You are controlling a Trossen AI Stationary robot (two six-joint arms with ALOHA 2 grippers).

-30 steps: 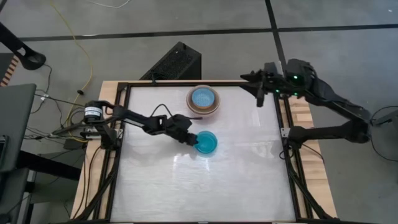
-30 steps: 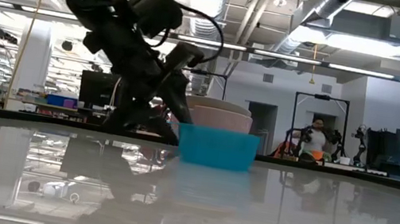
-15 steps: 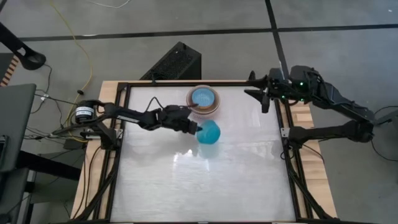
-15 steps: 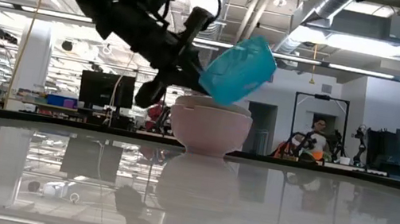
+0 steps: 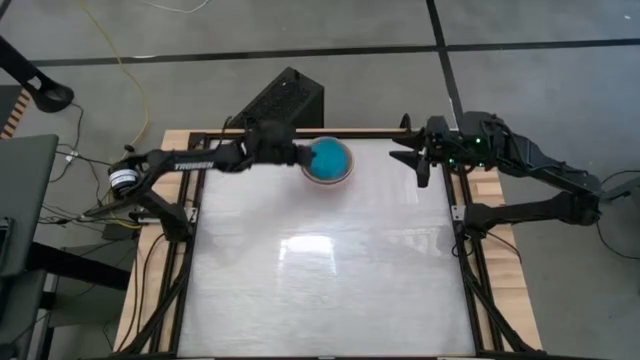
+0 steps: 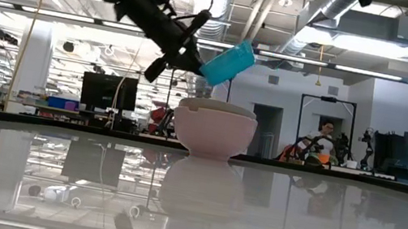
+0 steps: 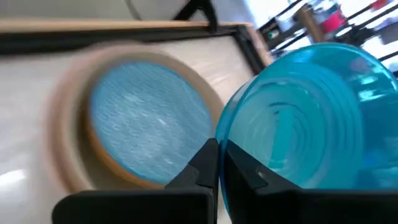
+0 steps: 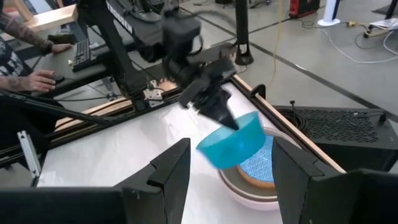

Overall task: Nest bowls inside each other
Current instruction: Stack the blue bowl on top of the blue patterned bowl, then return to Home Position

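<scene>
One step in hand: seating of the small teal-blue round plastic bowl (image 6: 228, 62) into the stack of larger bowls (image 6: 214, 128).
Carried bowl, position: in the air, tilted, directly over the stack near the far edge of the white table top (image 5: 330, 270); not touching the stack in the low view.
Stack, make-up: pale pink-white outer bowl, inner rims visible above it, and on top a light blue round bowl with orange outside (image 7: 146, 127).
Left gripper (image 6: 188, 59), state: clamped on the rim of the teal-blue bowl, one finger inside the wall and one outside, as seen in the left wrist view.
Right gripper (image 5: 418, 160), state: jaws about half open, nothing held, parked at the right rear edge of the table frame (image 5: 330, 132), well apart from the stack.
Alignment advice: centre the teal-blue bowl over the light blue bowl before any descent; in the wrist view, centres appear offset.
Tilt advice: level the rim, mouth upward, before lowering; a tilted entry likely to catch one edge on the stack.
Descent advice: slow and vertical, until the base meets the bowl beneath.
Release advice: open only once the bowl is supported; withdraw straight up, clear of the inner wall.
Risk: light plastic stack, likely to slide or tip under sideways push.
</scene>
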